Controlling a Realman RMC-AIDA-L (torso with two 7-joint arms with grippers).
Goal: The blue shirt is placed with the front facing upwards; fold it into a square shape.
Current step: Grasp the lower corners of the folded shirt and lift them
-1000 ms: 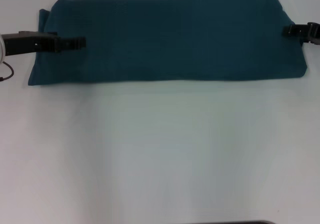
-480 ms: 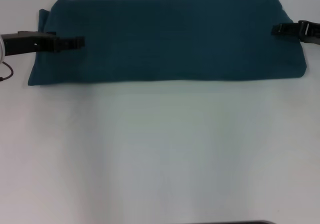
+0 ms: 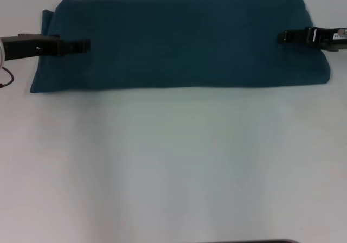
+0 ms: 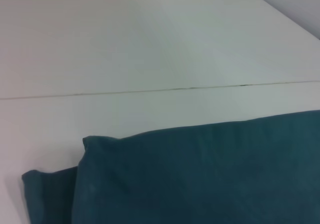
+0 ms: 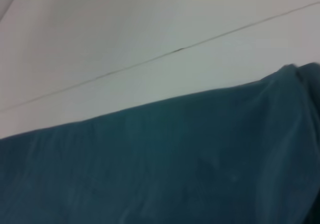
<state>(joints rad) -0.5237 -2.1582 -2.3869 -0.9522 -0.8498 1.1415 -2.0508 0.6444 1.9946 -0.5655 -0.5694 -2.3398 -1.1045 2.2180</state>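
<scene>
1. Left gripper (image 3: 84, 45) comes in from the left edge of the head view, low over the left end of the blue shirt (image 3: 179, 39). Cannot tell whether its claw is open, closed or pinching cloth.
2. Blue shirt lies folded into a long horizontal band on the far part of the white table (image 3: 173, 167). Plain fabric faces up, no lettering showing.
3. At the band's left end a second layer sticks out slightly past the top layer (image 4: 47, 194).
4. Left wrist view shows that left corner of the shirt (image 4: 200, 179), and a thin seam line (image 4: 165, 89) across the table beyond it.
5. Right gripper (image 3: 283, 36) reaches in from the right edge, over the shirt's right end. Claw state cannot be told either.
6. Right wrist view is mostly shirt fabric (image 5: 165, 164), table behind.
</scene>
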